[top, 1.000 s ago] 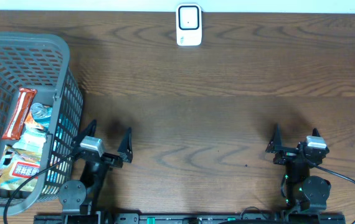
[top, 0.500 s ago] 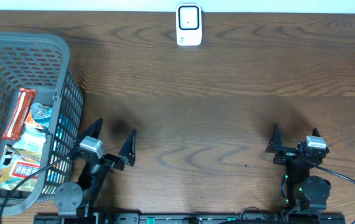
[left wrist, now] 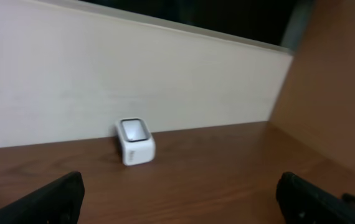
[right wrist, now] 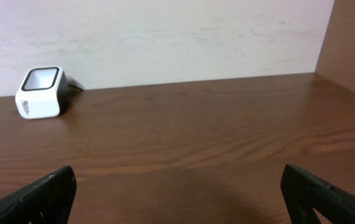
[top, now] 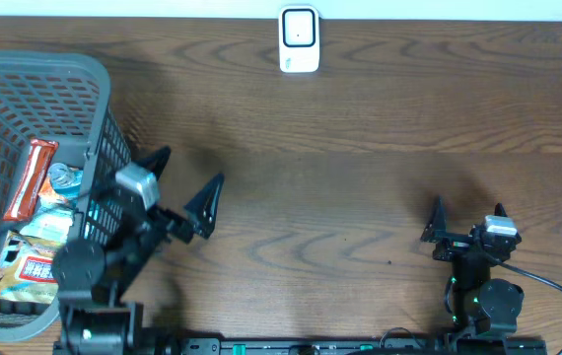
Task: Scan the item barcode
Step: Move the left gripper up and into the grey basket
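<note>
- Dark brown wood makes up the bench (top: 360, 128) in the overhead view. A white barcode scanner (top: 299, 39) stands at its far edge, a little right of centre.
- Overhead: a grey mesh basket (top: 104, 89) sits at the left end and holds the items. A red snack bar (top: 31, 179) lies on top of the heap, a pale blue pack (top: 64, 177) is just beside it, and a packet with a red label (top: 27, 268) is nearer the front. All of them lie inside the basket.
- Overhead: the left gripper (top: 193, 165) hangs just beside the basket's right wall with its jaws spread wide and nothing between them. Its arm crosses the basket's near right corner and hides part of the contents.
- Overhead: the right gripper (top: 468, 204) is well apart at the near right, also wide open and empty. Only bare bench lies between either gripper and the scanner.
- Left wrist, slightly blurred: the scanner (left wrist: 134, 142) stands against a white wall (left wrist: 103, 81), with a brown panel (left wrist: 333, 93) at the right. Dark fingers (left wrist: 53, 199) sit in both lower corners, far apart.
- Right wrist: the scanner (right wrist: 39, 93) is at the far left with a thin dark cable (right wrist: 75, 87) behind it. The fingers (right wrist: 47, 193) are in the lower corners and hold nothing.
</note>
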Robot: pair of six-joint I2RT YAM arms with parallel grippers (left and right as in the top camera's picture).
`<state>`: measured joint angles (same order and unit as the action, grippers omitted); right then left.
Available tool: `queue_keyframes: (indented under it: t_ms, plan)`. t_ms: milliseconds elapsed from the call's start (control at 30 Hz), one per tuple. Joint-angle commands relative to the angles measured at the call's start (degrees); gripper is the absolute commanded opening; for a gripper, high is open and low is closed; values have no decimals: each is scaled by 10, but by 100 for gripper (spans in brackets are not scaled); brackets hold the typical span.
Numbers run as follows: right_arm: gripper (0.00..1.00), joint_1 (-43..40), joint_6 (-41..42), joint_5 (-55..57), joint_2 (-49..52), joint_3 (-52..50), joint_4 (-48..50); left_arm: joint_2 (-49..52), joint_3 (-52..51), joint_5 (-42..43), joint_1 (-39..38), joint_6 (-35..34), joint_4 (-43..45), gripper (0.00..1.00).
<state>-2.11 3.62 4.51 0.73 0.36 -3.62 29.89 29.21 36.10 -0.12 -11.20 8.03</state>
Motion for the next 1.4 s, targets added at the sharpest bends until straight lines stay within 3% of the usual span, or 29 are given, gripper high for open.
queue_keyframes:
  t_ms: [0,100,333,533,1033,1200,1367]
  plan:
    - [99,3,-7,5,-2,0,-2,66,66,78,0,-62,8,98]
    - [99,3,-7,5,-2,0,-2,104,87,156,0,-110,61,98]
    - [99,3,-7,5,-2,0,-2,148,86,194,0,-110,99,98]
    - [99,3,-7,5,-2,0,-2,195,108,194,3,-154,105,98]
    - [99,3,-7,5,-2,0,-2,288,206,194,3,-157,73,98]
    - [99,3,-7,5,-2,0,-2,313,295,169,15,-142,-20,98]
    - [99,3,-7,5,-2,0,-2,339,424,102,57,-115,-181,98]
